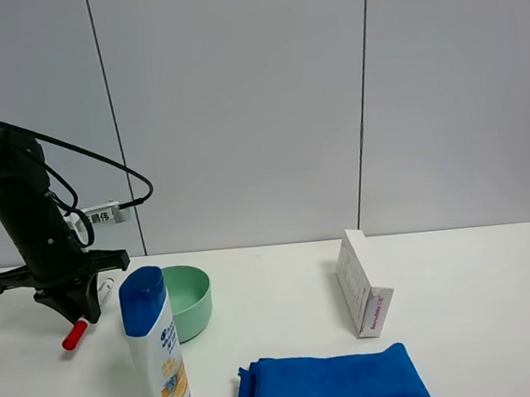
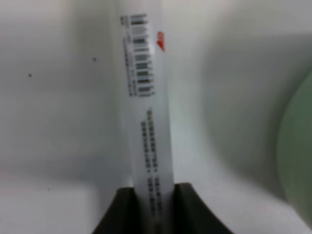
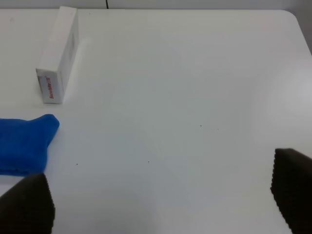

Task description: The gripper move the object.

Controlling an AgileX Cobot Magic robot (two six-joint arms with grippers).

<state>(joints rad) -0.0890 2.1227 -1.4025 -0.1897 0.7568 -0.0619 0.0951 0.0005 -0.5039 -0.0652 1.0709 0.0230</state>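
White table [image 1: 465, 329], matte, with a few dark specks in the wrist views. Behind it is a pale grey panelled wall [image 1: 237, 107] with 2 dark vertical seams.

Containers: 1 green bowl [image 1: 192, 299] sits left of centre, its inside only partly seen. 1 white shampoo bottle [image 1: 157, 359] with a blue cap stands upright just in front of it. 1 white box [image 1: 360, 283] with red print stands on a long edge right of centre, closed. A folded blue cloth [image 1: 330, 385] lies at the front edge.

Left gripper [image 1: 77, 315] is at far left, pointing down, jaws pinching the marker pen [image 2: 148, 122] across its barrel. The pen slants with its red cap lowest, beside the bowl; cannot tell whether it touches the table.

Right gripper [image 3: 158, 200]: jaws spread wide above bare table.
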